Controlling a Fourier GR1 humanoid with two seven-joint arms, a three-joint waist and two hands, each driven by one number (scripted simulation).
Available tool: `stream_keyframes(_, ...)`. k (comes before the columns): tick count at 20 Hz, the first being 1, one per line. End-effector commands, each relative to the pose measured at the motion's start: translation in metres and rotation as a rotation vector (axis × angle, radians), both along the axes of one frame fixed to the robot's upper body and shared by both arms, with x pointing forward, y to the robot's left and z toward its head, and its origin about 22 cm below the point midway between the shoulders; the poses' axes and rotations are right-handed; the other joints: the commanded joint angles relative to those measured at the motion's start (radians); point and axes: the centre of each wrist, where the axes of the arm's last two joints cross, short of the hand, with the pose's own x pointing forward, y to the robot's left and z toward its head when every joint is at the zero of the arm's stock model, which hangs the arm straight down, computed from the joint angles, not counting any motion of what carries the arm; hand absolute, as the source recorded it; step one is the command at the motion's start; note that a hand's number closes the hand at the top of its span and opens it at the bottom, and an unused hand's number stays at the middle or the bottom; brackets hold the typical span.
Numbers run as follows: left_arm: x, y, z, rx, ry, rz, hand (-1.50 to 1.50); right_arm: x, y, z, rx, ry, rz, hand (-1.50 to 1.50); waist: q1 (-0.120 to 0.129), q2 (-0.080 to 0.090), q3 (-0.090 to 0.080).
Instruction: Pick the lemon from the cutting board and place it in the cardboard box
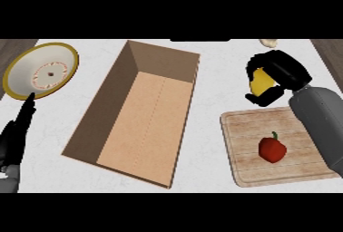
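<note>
Forearms enter at the near edge of the white worktop [214, 68], where the cardboard box [144, 122] stands mid-counter, the cutting board [268, 172] with a red pepper [272, 149] lies right, a plate [41, 70] far-left, the right hand [285, 68] curls round the lemon [263, 81] beyond the board, and the left hand [17, 131] rests open, fingers straight.

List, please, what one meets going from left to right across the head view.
Left robot hand → plate → cardboard box → red pepper on the cutting board; above it, the right robot hand holds the lemon.
</note>
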Motion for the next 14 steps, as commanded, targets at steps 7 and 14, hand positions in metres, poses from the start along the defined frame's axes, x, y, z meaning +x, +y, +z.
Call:
stream_keyframes(7, 0.016, -0.004, 0.001, -0.007, -0.005, -0.010, 0.00, -0.019, 0.079, 0.070, 0.172, -0.073, 0.202, 1.50, -0.010, 0.000, -0.001)
stream_keyframes(14, 0.013, -0.011, 0.003, -0.002, -0.007, -0.003, 0.00, -0.032, 0.160, 0.090, 0.310, 0.082, 0.241, 1.50, 0.010, 0.002, 0.000)
